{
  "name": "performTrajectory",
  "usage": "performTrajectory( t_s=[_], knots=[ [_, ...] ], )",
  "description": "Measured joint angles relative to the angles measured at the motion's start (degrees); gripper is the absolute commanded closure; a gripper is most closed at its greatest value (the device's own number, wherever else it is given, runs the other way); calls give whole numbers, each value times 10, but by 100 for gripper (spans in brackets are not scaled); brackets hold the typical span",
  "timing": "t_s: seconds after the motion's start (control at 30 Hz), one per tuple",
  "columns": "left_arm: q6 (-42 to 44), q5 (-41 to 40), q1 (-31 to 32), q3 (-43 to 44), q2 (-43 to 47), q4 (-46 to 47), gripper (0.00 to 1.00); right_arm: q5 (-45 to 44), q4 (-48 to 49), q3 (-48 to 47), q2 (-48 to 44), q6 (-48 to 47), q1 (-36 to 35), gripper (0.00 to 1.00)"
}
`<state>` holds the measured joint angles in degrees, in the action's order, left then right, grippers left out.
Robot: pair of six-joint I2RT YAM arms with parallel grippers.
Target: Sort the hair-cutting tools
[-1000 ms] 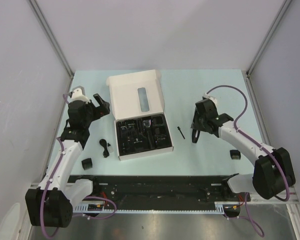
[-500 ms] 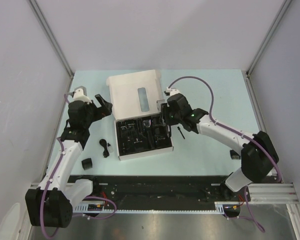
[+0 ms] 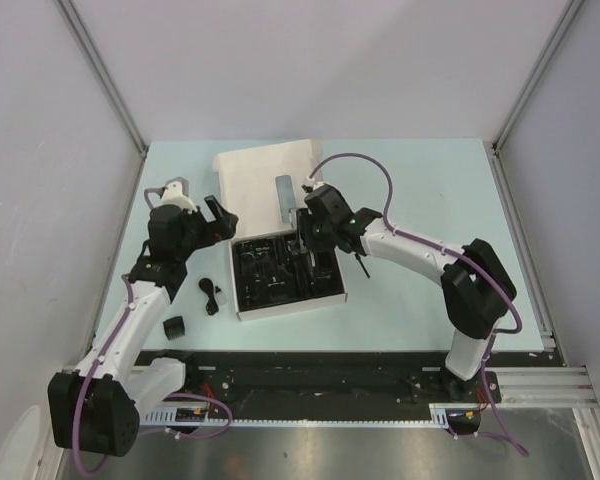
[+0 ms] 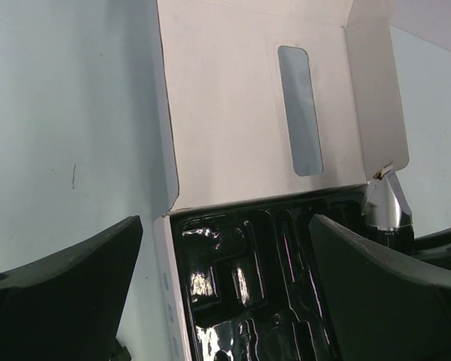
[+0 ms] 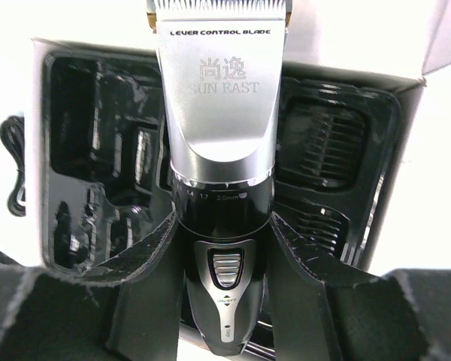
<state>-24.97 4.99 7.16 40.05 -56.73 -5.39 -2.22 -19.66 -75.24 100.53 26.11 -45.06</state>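
The right gripper is clamped on the clipper, its two black fingers pressing the dark lower body from either side, just beside the ribbed switch. The clipper points away from the wrist, with the toothed blade at the far end. The silver head reads "LEVER CONTROL BLADE" along the top, then two Chinese characters above "SUN EAST". A ring below shows a small scale with "14", "17" and "2.0mm". The tiny print under the switch reads "ON/OFF".

The clipper hangs over the black tray; I cannot tell whether it touches it. Ribbed comb guards sit in recesses on the tray's right side, and the moulded slots on its left look glossy and bare.

The tray lies in a white box, whose lid is folded back with a clear window in it.

The left gripper hovers just beside the box's left edge, fingers wide apart and holding nothing.

On the table, a coiled cable lies left of the box. A single comb guard lies nearer the arm bases. A thin brush lies right of the tray, under the right arm.
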Motion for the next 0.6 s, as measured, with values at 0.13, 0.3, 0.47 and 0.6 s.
performTrajectory(
  t_s=[0.13, 0.3, 0.47, 0.6],
  knots=[
    [5, -5, 2, 0, -3, -26, 0, 6, -33, -60, 35, 37, 0, 98],
    [9, -4, 2, -4, -17, -63, 0, 7, -75, -104, 71, 61, -1, 96],
    [10, 5, 2, -6, -42, -86, 0, 1, -121, -127, 102, 68, -8, 96],
    [11, 10, 2, -6, -49, -96, 0, -2, -154, -148, 122, 69, -18, 96]
  ],
)
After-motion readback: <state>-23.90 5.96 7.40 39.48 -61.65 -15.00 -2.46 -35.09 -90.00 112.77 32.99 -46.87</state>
